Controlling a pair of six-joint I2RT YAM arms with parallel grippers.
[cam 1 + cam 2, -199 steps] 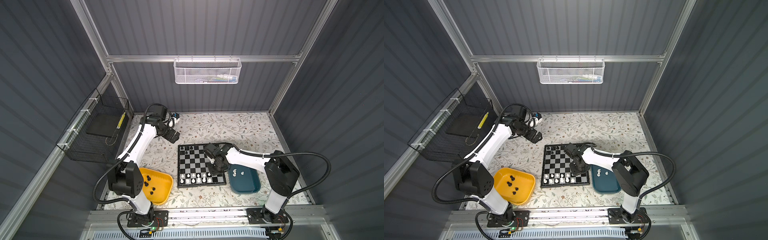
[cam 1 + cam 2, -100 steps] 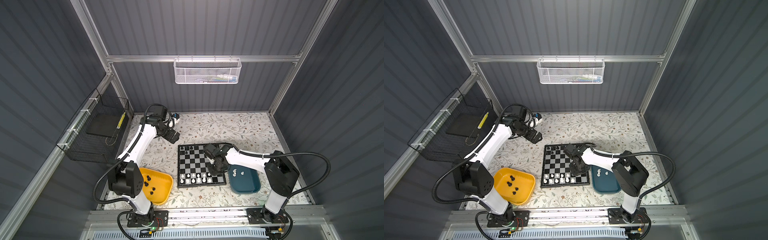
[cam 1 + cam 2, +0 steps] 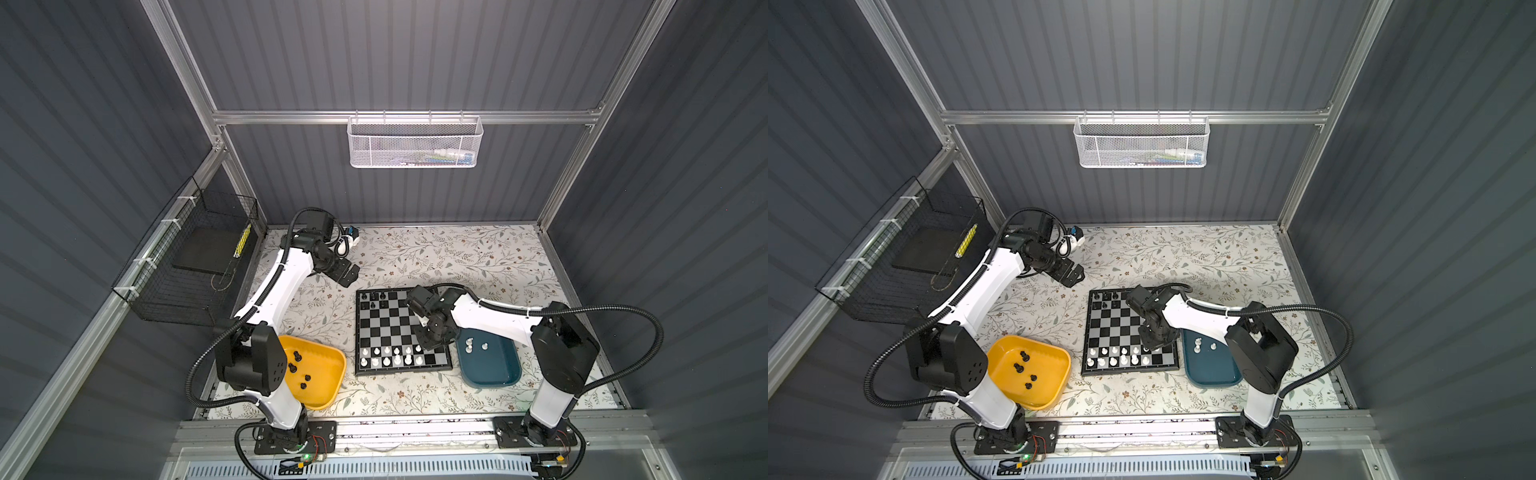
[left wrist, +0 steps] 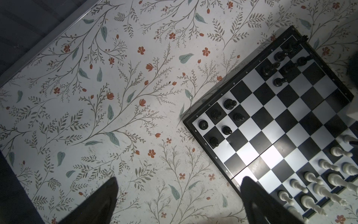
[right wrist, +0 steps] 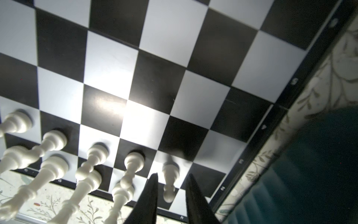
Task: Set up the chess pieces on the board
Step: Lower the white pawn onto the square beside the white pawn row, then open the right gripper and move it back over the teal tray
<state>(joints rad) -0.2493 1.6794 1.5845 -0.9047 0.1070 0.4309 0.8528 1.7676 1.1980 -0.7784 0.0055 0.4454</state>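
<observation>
The board [image 3: 386,328] [image 3: 1117,328] lies mid-table. White chess pieces [image 3: 390,357] fill part of its near rows; black ones [image 3: 373,296] [image 4: 229,103] stand at its far left corner. My right gripper [image 3: 428,343] [image 3: 1152,343] [image 5: 171,175] points down over the near right squares. It is open a little around a white pawn [image 5: 168,194] that stands on the board, with a gap on each side. My left gripper [image 3: 349,276] [image 3: 1073,276] [image 4: 180,179] hangs open and empty over the tablecloth, off the board's far left corner.
A yellow tray [image 3: 328,395] holding several black pieces [image 3: 297,356] sits left of the board. A teal tray [image 3: 494,374] with white pieces [image 3: 469,343] sits on its right, against the right arm. A black wire basket [image 3: 187,266] hangs on the left wall.
My right gripper's jaws have parted from the white pawn, which now stands free on the board. Neither arm has shifted noticeably.
</observation>
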